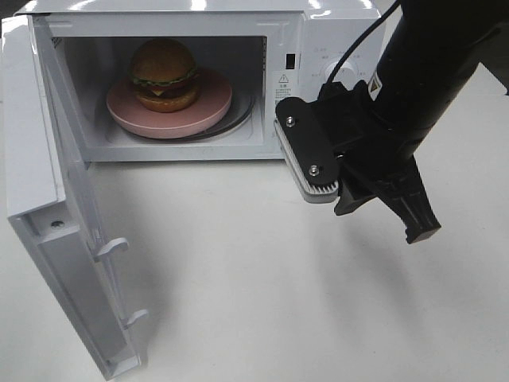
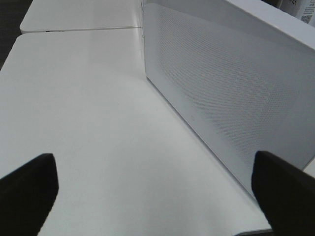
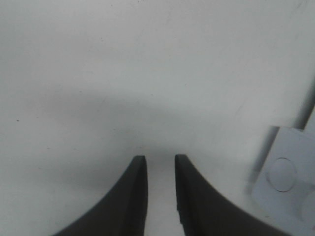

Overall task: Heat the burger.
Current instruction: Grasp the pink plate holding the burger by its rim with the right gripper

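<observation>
We have the burger (image 1: pixel 164 74) sitting on a pink plate (image 1: pixel 208 114) inside the microwave (image 1: pixel 334 40), in the upper left of the high view, with the door (image 1: pixel 60 239) swung wide open down the left edge of the frame. So loading looks done, and we judge the step in hand to be shutting the door and then starting the heat.

Our right gripper (image 3: pixel 160 169) hangs in front of the control panel at centre right of the high view; in its wrist view the jaws stand a narrow gap apart over bare table (image 1: pixel 254 278) and hold nothing. Our left gripper (image 2: pixel 152 184) shows only its two fingertips at the lower corners of its wrist view, spread wide and empty, beside a perforated white panel (image 2: pixel 231 93) that we take to be the outer face of the door, though we cannot be sure.

To do this well, we would:

- push the door from its outer face near the free edge, not near the hinge, so it swings easily;
- keep the push level and slow, so the microwave does not slide on the smooth table;
- keep the right arm clear of the opening before the door comes round;
- press until the two latch hooks (image 1: pixel 111 248) seat, since a door left ajar would probably block the start;
- only then go for the controls with nearly closed jaws.
</observation>
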`<state>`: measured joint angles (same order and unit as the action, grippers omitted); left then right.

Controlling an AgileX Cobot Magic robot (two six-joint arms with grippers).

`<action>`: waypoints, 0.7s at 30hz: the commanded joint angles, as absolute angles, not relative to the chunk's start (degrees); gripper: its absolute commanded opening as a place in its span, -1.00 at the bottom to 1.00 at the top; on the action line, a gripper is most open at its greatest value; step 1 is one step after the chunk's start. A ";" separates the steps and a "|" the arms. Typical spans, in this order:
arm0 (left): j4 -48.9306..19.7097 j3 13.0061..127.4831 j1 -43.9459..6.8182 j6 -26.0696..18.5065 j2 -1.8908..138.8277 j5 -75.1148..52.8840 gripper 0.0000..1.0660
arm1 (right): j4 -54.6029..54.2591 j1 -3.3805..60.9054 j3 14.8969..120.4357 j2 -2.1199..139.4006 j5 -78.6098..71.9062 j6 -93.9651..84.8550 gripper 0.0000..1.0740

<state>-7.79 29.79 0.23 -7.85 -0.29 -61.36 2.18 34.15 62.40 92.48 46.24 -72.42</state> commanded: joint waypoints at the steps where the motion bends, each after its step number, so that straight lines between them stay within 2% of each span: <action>1: -7.79 29.74 0.46 -7.51 -1.20 -61.42 0.88 | 5.56 35.64 62.51 92.07 44.23 -72.99 -0.55; 4: -7.79 29.74 0.46 -7.51 -1.20 -61.42 0.88 | 8.02 36.96 62.51 92.07 41.02 -72.36 -0.40; 5: -7.79 29.74 0.46 -7.51 -1.20 -61.42 0.88 | 8.88 37.59 62.51 92.07 38.16 -72.36 -0.29; 7: -7.79 29.74 0.46 -7.51 -1.20 -61.42 0.88 | 9.63 37.82 62.51 92.07 36.55 -72.14 -0.23; 8: -7.79 29.74 0.46 -7.51 -1.20 -61.42 0.88 | 10.31 38.33 62.51 92.07 33.17 -70.19 -0.09; 10: -7.79 29.74 0.46 -7.51 -1.20 -61.42 0.88 | 10.77 38.33 62.51 92.07 31.63 -68.53 -0.01; 11: -7.79 29.74 0.46 -7.51 -1.20 -61.42 0.88 | 11.92 38.85 62.51 92.19 28.07 -65.26 0.21; 12: -7.79 29.74 0.46 -7.51 -1.20 -61.42 0.88 | 11.92 38.85 62.51 92.19 28.07 -65.26 0.21; 13: -7.79 29.74 0.46 -7.51 -1.20 -61.42 0.88 | 14.04 39.02 62.97 92.82 26.41 -62.51 0.44; 14: -7.79 29.74 0.46 -7.51 -1.20 -61.42 0.88 | 14.61 39.19 63.25 93.28 26.18 -61.59 0.56; 15: -7.79 29.74 0.46 -7.51 -1.20 -61.42 0.88 | 14.61 39.19 63.25 93.28 26.18 -61.59 0.56; 16: -7.79 29.74 0.46 -7.51 -1.20 -61.42 0.88 | 15.24 39.53 63.71 93.91 26.18 -60.68 0.73; 17: -7.79 29.74 0.46 -7.51 -1.20 -61.42 0.88 | 15.58 39.48 64.92 95.45 26.41 -60.10 0.79; 21: -7.79 29.74 0.46 -7.51 -1.20 -61.42 0.88 | 15.47 39.48 66.92 97.63 26.41 -60.10 0.81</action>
